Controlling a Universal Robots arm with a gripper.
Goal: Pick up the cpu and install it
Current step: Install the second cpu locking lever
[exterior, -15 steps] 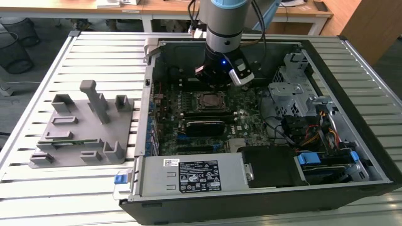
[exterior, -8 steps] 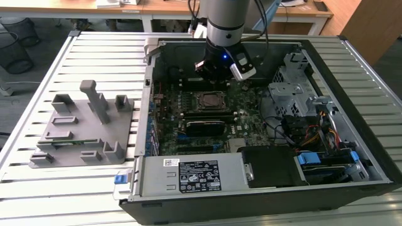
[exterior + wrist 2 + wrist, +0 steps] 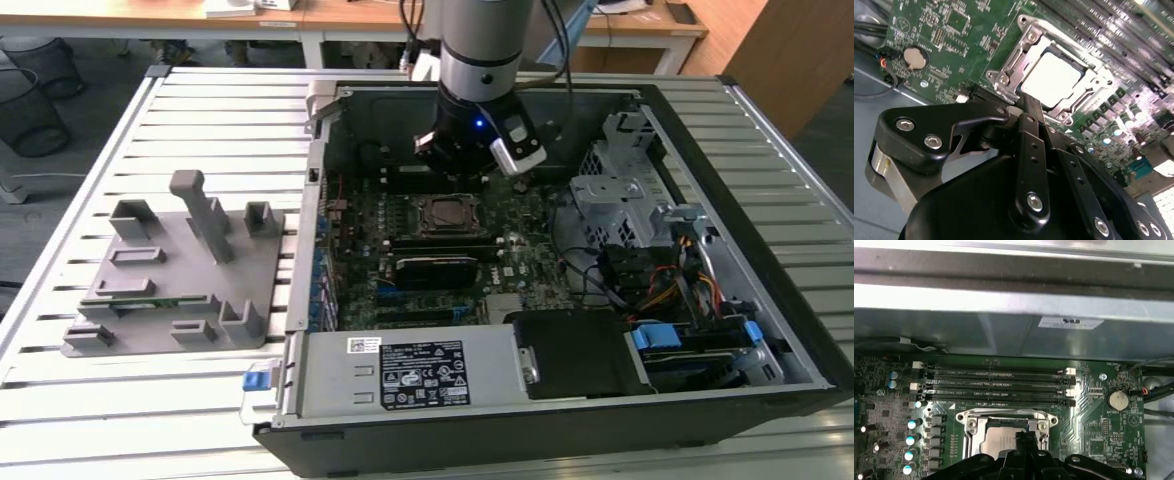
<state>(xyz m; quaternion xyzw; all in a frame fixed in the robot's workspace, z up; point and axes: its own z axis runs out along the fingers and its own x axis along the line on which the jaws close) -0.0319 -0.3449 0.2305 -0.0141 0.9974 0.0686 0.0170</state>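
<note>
The cpu (image 3: 1051, 80) lies flat in the metal-framed socket (image 3: 1004, 80) on the green motherboard (image 3: 944, 30), its silver-white top facing up. It also appears in the first wrist view as the cpu (image 3: 996, 440) inside the socket (image 3: 970, 416). In the exterior view the socket (image 3: 447, 213) sits mid-board inside the open computer case (image 3: 561, 410). My gripper (image 3: 461, 172) hovers just above the socket's far edge. Its black fingers (image 3: 1030, 145) meet at the tips with nothing between them, gripper (image 3: 1026, 106), gripper (image 3: 1024, 436).
A grey plastic fixture (image 3: 174, 270) with upright blocks stands on the slatted table at the exterior view's left. Inside the case are the power supply (image 3: 414, 375), a metal drive cage (image 3: 621, 190) and cables (image 3: 667, 290). Memory slots (image 3: 994, 385) and a coin battery (image 3: 1117, 400) flank the socket.
</note>
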